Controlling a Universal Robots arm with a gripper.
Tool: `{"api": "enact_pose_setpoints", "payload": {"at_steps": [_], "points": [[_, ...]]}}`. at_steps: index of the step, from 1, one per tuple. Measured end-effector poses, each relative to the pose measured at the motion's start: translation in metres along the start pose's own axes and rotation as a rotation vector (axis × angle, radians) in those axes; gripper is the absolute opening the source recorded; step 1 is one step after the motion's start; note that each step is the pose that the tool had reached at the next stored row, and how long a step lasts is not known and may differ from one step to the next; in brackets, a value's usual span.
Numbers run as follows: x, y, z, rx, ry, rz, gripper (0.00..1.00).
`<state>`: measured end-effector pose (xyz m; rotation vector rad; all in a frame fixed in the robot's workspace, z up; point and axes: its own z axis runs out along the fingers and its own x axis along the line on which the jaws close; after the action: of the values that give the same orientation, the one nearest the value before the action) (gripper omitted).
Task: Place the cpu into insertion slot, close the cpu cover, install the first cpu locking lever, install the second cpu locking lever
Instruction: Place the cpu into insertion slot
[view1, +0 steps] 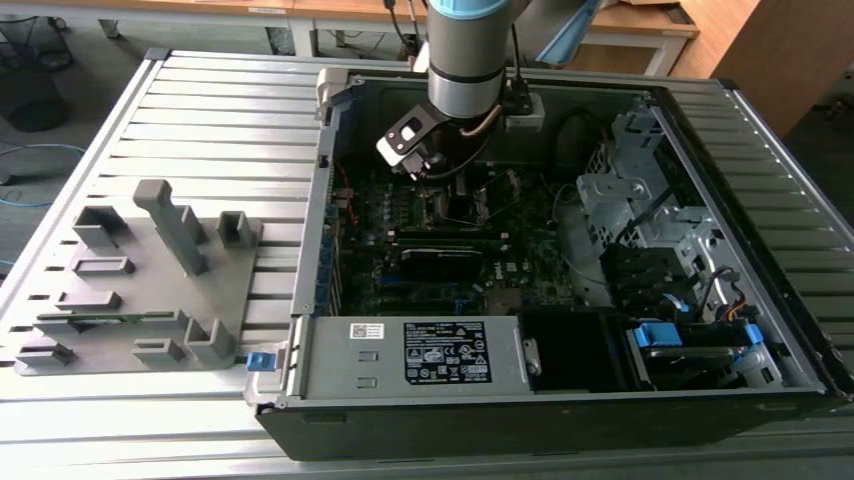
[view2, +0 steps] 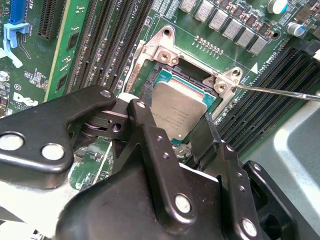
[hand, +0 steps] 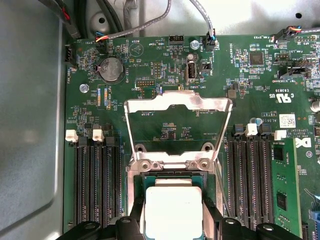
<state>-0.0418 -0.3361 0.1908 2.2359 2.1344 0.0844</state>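
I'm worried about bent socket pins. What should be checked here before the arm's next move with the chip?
1. Thin silvery metal cpu cover frame swung open, off the socket: ok.
2. Pale silver-grey square cpu lined up over the silver-rimmed square insertion slot: ok.
3. Cpu lying fully flat in the slot: cannot tell.
4. Black gripper clamped on two opposite cpu edges: ok.
5. Thin metal rod locking lever standing clear of the socket opening: ok.

Matt metal cpu (hand: 172, 210), shiny cpu cover (hand: 177, 100)
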Motion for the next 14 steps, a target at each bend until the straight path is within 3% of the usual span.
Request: {"api": "enact_pose_setpoints", "payload": {"at_steps": [4,5,14], "points": [[0.0001,0.0,0.0003,-0.0002,0.0006,0.0,0.6],[0.0,0.0,0.0,0.0002,-0.0001,0.0,0.67],[0.0001,0.0,-0.0001,0.0003,-0.0002,0.0,0.67]]}}
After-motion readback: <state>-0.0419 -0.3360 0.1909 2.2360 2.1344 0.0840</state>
